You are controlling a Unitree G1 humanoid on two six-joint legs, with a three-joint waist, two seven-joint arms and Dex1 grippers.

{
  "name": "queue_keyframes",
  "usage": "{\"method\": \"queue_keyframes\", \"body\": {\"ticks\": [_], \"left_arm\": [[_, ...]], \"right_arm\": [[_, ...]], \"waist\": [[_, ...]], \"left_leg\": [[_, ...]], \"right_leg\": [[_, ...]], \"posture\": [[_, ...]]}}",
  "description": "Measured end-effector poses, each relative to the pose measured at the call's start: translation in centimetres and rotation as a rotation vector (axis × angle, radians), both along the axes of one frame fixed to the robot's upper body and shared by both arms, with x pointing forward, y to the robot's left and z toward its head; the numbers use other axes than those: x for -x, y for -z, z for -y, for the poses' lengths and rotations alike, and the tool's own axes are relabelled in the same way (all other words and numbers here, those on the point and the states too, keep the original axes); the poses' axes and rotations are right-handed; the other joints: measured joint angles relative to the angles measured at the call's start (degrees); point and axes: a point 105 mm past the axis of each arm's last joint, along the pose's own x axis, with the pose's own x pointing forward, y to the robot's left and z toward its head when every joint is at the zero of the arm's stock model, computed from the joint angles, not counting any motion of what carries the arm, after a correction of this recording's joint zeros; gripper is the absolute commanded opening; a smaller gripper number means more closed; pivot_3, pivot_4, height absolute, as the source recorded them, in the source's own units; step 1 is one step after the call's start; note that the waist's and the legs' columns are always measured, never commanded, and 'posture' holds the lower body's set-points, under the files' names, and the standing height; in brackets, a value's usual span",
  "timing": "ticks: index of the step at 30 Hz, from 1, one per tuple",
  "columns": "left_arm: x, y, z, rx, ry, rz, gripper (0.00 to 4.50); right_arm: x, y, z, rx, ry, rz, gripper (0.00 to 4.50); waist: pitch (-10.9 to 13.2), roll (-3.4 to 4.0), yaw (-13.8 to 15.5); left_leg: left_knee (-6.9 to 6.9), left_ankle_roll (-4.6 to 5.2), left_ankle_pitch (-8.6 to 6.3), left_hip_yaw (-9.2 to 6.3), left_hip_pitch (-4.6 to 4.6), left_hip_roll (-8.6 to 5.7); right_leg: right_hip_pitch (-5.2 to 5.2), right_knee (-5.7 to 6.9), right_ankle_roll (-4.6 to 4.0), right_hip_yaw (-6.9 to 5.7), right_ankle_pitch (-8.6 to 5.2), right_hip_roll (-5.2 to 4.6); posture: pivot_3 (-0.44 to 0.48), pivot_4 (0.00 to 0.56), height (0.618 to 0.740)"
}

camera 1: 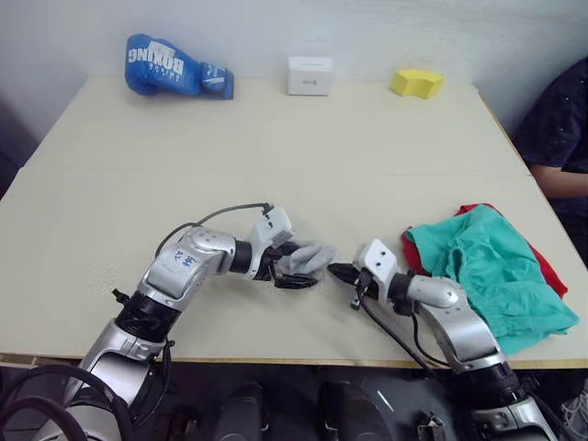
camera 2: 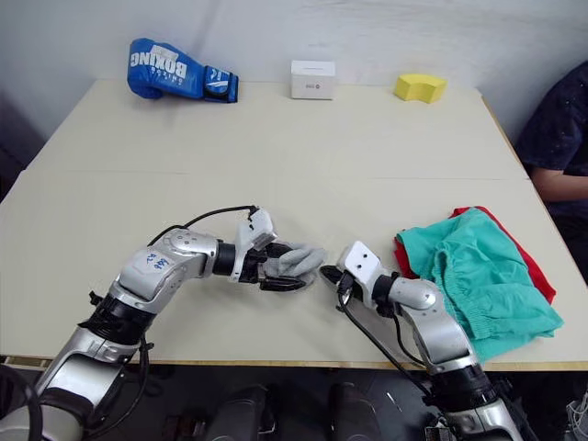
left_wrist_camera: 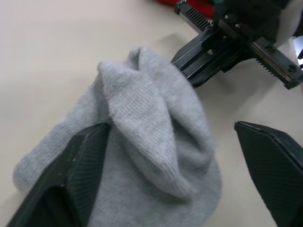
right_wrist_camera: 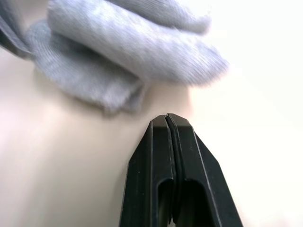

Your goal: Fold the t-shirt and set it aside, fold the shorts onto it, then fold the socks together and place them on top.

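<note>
Beige table [camera 1: 276, 147] against a pale wall; along the far edge sit a blue boxing glove [camera 1: 175, 66], a white box [camera 1: 310, 75] and a yellow sponge [camera 1: 416, 83]. A person's arm shows at the right edge.

Left eye view: shorts [camera 1: 491, 276] lie bunched on the shirt [camera 1: 544, 266] near the right front corner, red showing only along the pile's edges. Socks [camera 1: 308, 259] sit bundled at front centre, between the two grippers. Left gripper [camera 1: 296, 273] is at the bundle, its black fingers around it from the left. Right gripper [camera 1: 338, 271] points at the bundle from the right, its tip just short of the cloth.

Right eye view: same layout; socks' long axis runs roughly left to right, at a slant to both forearms.

Left wrist view: left jaws stand wide apart. One finger presses the grey knit, the other stands clear of it, so nothing is clamped. Right gripper's closed tip reaches in from beyond the socks.

Right wrist view: right jaws are pressed together, empty, tip just beside the bundle's lower fold.

Judgement: left arm is better placed to take the socks; the pile lies nearer the right arm.
</note>
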Motion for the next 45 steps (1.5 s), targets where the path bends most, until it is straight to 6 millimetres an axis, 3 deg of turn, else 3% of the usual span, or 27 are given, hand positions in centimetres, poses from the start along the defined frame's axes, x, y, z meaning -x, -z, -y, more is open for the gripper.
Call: {"method": "queue_keyframes", "body": {"ticks": [5,8,11,13,14,16,19,23,26,29,38,41,45], "left_arm": [[-0.1,-2.5,-1.3,0.151,0.016,0.090,4.46],[-0.9,-3.8,-2.4,0.220,-0.021,0.126,4.46],[-2.1,-3.6,-3.0,0.218,-0.081,0.146,3.53],[-2.7,-2.4,-3.3,0.165,-0.111,0.149,3.09],[-2.9,-1.4,-3.3,0.131,-0.119,0.141,2.66],[-3.0,-0.2,-2.9,0.108,-0.130,0.121,2.11],[-2.9,1.4,-1.9,0.069,-0.135,0.106,1.22],[-2.3,2.1,-1.2,0.038,-0.110,0.109,0.04],[-1.8,2.4,-1.2,0.037,-0.116,0.104,0.04],[-1.6,2.9,-1.3,0.055,-0.161,0.075,0.04],[-1.5,3.1,-1.0,0.043,-0.192,0.079,0.04],[-1.5,3.2,-1.0,0.050,-0.194,0.087,0.00],[-1.6,3.1,-1.2,0.065,-0.199,0.104,0.00]], "right_arm": [[0.8,-0.1,2.4,-0.012,0.074,-0.036,0.00],[1.0,-1.3,2.9,-0.063,0.064,-0.018,0.00],[0.7,-3.5,2.7,-0.136,0.046,0.031,0.00],[0.1,-5.7,2.1,-0.196,0.022,0.092,0.00],[-0.2,-7.0,1.4,-0.222,-0.006,0.129,0.00],[-0.4,-8.2,0.1,-0.250,-0.041,0.162,0.00],[-0.4,-8.4,-2.7,-0.275,-0.108,0.163,0.00],[-0.2,-6.4,-6.6,-0.226,-0.169,0.145,0.00],[-0.5,-3.7,-6.9,-0.191,-0.125,0.118,0.00],[-0.8,-0.9,-5.4,-0.109,-0.075,0.174,0.00],[-1.7,-0.6,-3.2,-0.164,0.016,0.212,0.00],[-1.0,-1.4,-1.9,-0.267,0.017,0.093,0.61],[1.1,-3.7,0.2,-0.475,0.013,-0.247,1.98]], "waist": [[0.00,0.00,0.13],[0.00,0.00,0.14],[0.00,0.00,0.01],[0.00,0.00,-0.21],[0.00,0.00,-0.13],[0.00,0.00,0.03],[0.00,0.00,0.06],[0.00,0.00,0.00],[0.00,0.00,0.08],[-0.01,0.00,-0.02],[-0.07,-0.05,-0.04],[-0.07,-0.05,0.02],[-0.08,-0.02,0.10]], "left_leg": [[0.04,0.13,-0.06,0.00,-0.03,0.00],[0.04,0.38,-0.12,0.00,-0.02,0.00],[0.04,0.54,-0.04,0.02,-0.02,0.00],[0.02,0.55,-0.01,0.06,0.00,0.01],[0.02,0.49,0.03,0.04,0.00,0.04],[0.01,0.39,0.09,0.04,-0.02,0.04],[0.05,0.42,0.08,0.05,-0.09,0.04],[0.07,0.44,0.06,0.06,-0.09,0.03],[0.07,0.43,0.06,0.05,-0.08,0.03],[0.07,0.46,0.02,0.10,0.00,-0.01],[0.06,0.15,-0.04,0.04,0.13,0.01],[0.05,0.26,-0.04,0.00,0.10,0.03],[0.06,0.56,-0.26,-0.11,0.07,0.05]], "right_leg": [[0.01,-0.01,-0.01,-0.02,0.00,-0.01],[0.02,0.00,-0.01,-0.04,0.00,-0.01],[0.00,0.00,0.00,-0.05,0.00,0.01],[-0.01,0.03,0.00,-0.04,0.00,0.06],[-0.02,0.03,0.00,-0.07,0.00,0.09],[-0.03,0.02,0.00,-0.09,0.00,0.09],[-0.04,0.00,0.00,-0.08,0.00,0.08],[-0.04,0.00,0.00,-0.06,0.00,0.05],[-0.02,0.00,0.00,-0.07,0.00,0.04],[0.05,-0.01,0.00,-0.03,0.00,0.01],[0.13,0.06,0.00,-0.05,0.00,0.02],[0.13,0.02,0.00,-0.04,0.00,0.01],[0.14,-0.01,-0.02,-0.05,0.01,-0.06]], "posture": [[0.000,0.150,0.740],[0.000,0.150,0.740],[0.000,0.150,0.740],[0.000,0.150,0.740],[0.000,0.150,0.740],[0.000,0.150,0.740],[0.000,0.150,0.740],[0.000,0.150,0.740],[0.000,0.150,0.740],[0.000,0.150,0.740],[0.000,0.150,0.740],[0.000,0.150,0.740],[0.000,0.150,0.740]]}}
